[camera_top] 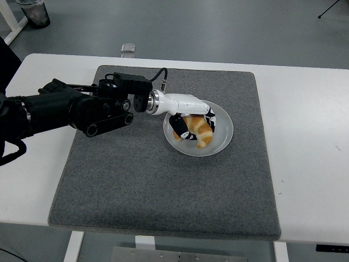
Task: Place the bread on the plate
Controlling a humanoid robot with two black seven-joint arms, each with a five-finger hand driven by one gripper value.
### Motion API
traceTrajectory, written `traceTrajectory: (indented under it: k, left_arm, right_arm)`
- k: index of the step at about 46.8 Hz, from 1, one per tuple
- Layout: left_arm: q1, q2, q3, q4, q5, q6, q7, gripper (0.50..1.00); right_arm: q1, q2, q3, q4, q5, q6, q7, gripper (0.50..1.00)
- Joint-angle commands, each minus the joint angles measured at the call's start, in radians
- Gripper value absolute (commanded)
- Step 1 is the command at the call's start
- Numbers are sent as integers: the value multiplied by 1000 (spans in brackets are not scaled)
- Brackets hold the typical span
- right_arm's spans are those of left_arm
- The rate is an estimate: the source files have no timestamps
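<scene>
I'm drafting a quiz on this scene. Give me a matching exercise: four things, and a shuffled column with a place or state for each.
Things:
1. croissant
2. plate
3. grey mat
4. left hand

Descriptions:
A. lies flat on the white table
B. curled around the bread
C. held over the plate
D. sits on the mat, right of centre

Pairs: 1-C, 2-D, 3-A, 4-B

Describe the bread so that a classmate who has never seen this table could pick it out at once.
Find the grey mat covering the middle of the white table. On its far right part lies a round white plate. The bread is the golden-brown, croissant-like piece over that plate, gripped by the left robot hand; it is the only orange-toned thing here.
</scene>
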Motion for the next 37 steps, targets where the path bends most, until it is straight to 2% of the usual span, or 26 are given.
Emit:
traceTrajectory:
  k: [1, 18, 22, 27, 37]
  left_arm:
    - [2, 0, 0, 1, 1, 3, 0, 500]
    - [14, 0, 1, -2, -1, 69, 0, 500]
    - [25, 0, 0, -2, -1, 102, 0, 593]
    - [26, 0, 0, -6, -1, 113, -2, 660]
    - [26, 0, -1, -3, -4, 116, 0, 737]
  right_arm:
    - [0, 0, 0, 0, 0, 0, 0, 952]
    - [0, 0, 0, 0, 0, 0, 0, 952]
    - [0, 0, 0, 0, 0, 0, 0, 952]
    - [0, 0, 0, 0, 0, 0, 0, 952]
    - [0, 0, 0, 0, 0, 0, 0, 952]
